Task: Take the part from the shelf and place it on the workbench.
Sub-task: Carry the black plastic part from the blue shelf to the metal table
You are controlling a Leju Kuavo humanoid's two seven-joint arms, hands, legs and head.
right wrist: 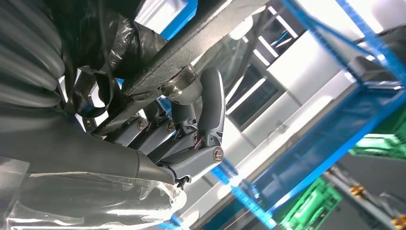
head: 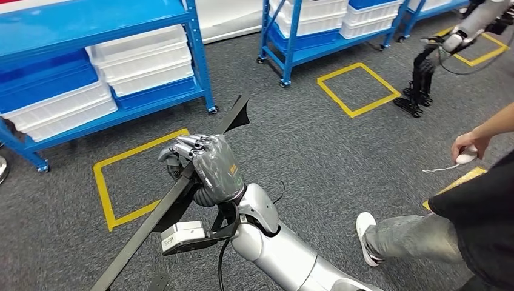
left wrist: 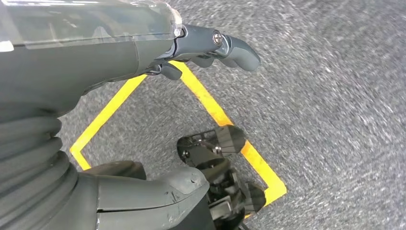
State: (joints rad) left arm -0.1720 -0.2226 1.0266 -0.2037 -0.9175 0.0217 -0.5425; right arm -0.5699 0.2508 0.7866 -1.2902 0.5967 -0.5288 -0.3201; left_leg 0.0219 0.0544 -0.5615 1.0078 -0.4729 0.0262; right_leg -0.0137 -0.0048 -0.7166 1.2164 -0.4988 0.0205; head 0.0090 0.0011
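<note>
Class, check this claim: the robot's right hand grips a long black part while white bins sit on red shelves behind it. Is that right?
Not quite: the shelves are blue, not red, as the head view shows. The right hand does grip the long black part, and white bins sit on the shelves.

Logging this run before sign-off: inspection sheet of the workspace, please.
Surface: grey carpet with yellow tape squares; workbench nothing seen.
Job's things: long black part held by right robot hand.
Clutter: nothing seen.
Grippers: right robot hand grips the part; left robot hand holds nothing, over the floor.
Cables: black cable at right wrist.
Surroundings: blue shelves with white bins; person at right holding a small white device; second robot at far right.
</note>
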